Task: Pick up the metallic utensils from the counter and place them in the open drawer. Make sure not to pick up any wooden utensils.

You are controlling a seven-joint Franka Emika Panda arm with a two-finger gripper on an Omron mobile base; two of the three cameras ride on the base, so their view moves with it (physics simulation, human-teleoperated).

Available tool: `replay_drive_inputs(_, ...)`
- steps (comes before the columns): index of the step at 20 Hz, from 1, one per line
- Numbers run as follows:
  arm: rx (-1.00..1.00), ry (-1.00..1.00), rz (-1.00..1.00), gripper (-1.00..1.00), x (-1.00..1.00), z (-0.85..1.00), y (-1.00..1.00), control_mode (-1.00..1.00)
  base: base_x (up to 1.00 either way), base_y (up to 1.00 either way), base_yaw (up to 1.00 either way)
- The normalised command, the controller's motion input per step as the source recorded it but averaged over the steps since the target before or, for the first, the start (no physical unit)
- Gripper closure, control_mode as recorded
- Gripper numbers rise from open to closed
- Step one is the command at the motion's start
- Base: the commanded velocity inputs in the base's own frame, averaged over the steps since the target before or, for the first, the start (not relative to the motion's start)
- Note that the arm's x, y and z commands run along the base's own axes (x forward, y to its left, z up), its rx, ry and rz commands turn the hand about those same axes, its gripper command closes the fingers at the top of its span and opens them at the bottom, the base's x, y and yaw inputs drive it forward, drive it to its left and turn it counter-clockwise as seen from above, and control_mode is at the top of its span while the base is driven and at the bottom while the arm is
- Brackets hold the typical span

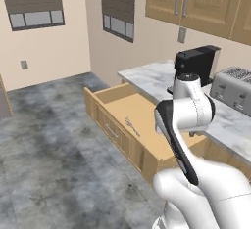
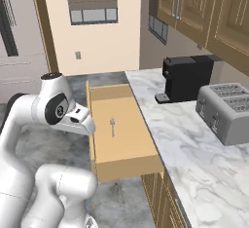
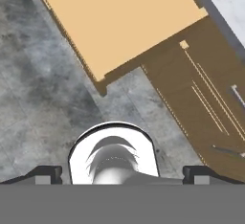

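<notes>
A home kitchen: coffee machine [image 2: 186, 78] and toaster [image 2: 226, 111] on a marbled counter [image 2: 189, 149], wooden cabinets [image 2: 204, 8] above it.

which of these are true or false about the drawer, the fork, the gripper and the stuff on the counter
1. The drawer is pulled open. True.
2. A silver fork lies inside the drawer. True.
3. The gripper is clamped on a wooden spoon. False: its jaws stand open and hold nothing, above the floor beside the drawer.
4. A black coffee machine stands on the marbled counter. True.
5. The toaster sits inside the drawer. False: it stands on the counter, beside the coffee machine.
6. The drawer is full of utensils. False: the fork is all it visibly holds.
</notes>
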Motion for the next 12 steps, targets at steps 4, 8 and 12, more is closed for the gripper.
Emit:
replay_drive_inputs(4,0.0,0.0,0.0,-1.0,0.0,0.0,0.0,1.0,-1.0,0.05,0.15)
replay_drive_inputs(8,0.0,0.0,0.0,-1.0,0.0,0.0,0.0,1.0,-1.0,0.18,0.43)
replay_drive_inputs(12,0.0,0.0,0.0,-1.0,0.0,0.0,0.0,1.0,-1.0,0.31,0.55)
